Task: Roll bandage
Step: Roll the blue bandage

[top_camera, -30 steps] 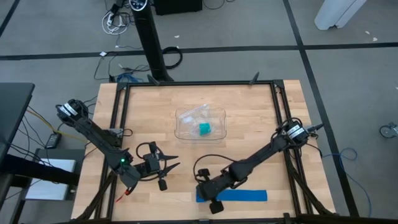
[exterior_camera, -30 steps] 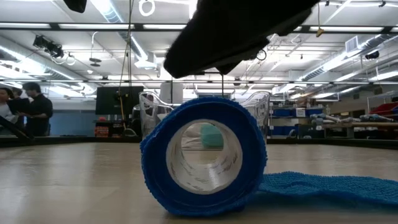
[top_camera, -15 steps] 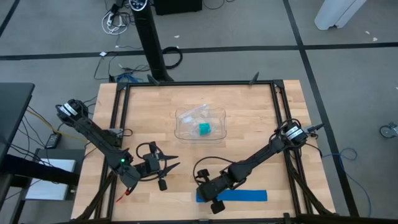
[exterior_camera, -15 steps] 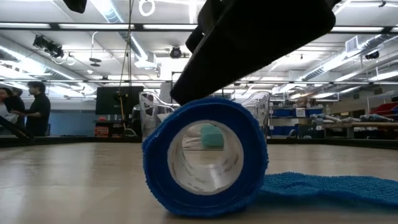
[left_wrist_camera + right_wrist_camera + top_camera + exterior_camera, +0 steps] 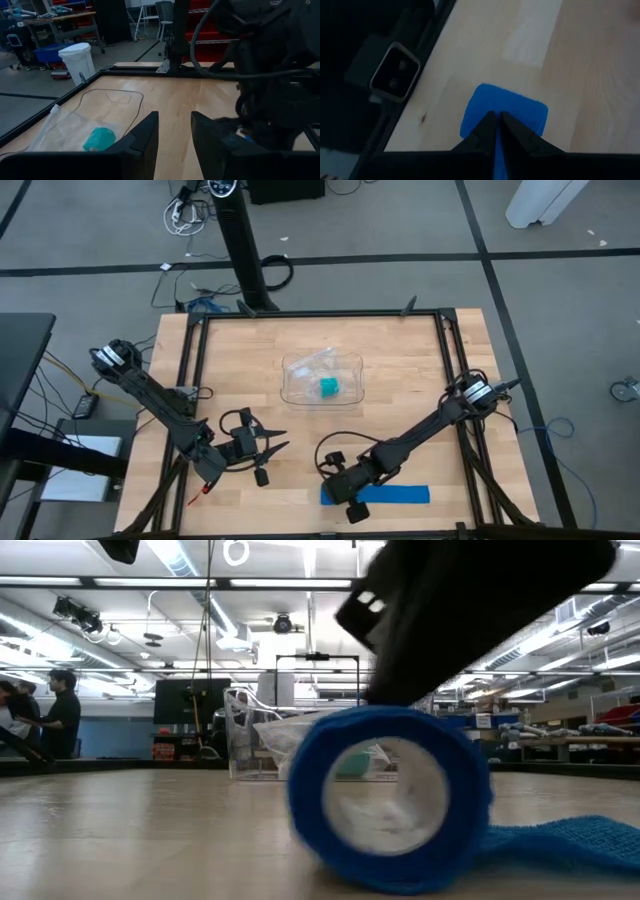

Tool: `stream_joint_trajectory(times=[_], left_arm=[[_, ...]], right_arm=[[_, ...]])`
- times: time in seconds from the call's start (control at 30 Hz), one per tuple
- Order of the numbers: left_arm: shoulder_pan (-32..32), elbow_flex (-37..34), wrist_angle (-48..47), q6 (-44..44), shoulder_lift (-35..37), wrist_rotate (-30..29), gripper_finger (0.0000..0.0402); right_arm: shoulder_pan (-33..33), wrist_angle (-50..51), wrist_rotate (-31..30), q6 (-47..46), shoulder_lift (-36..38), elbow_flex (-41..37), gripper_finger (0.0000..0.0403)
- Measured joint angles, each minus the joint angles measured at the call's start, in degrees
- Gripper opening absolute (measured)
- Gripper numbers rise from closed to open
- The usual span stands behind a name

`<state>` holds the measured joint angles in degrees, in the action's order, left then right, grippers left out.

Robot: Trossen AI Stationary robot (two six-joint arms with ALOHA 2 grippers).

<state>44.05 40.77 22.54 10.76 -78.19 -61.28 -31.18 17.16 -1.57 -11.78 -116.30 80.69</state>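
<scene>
while the right gripper [image 5: 340,492] presses down on the bandage [image 5: 385,494] near the table's front edge, its fingers [image 5: 487,131] are almost fully closed, tips together over the blue roll, pinching nothing that shows. a flat blue strip trails from the roll across the wooden table [image 5: 400,395]. the left gripper [image 5: 275,441] waits nearby, fingers parted and empty.

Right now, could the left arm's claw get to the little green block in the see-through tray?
Probably yes. The left claw is open, holds nothing, and bare table lies between it and the tray. The green block lies uncovered, though crinkled plastic lies beside it.
</scene>
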Motion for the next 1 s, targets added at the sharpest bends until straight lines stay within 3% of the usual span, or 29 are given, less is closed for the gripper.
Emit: stream_joint_trajectory(times=[1.0], left_arm=[[0.0, 0.0, 0.3, 0.0, 0.0, 0.0, 0.0121]], right_arm=[[-2.5, 18.7, 0.0, -7.7, 1.7, -0.2, 0.0022]])
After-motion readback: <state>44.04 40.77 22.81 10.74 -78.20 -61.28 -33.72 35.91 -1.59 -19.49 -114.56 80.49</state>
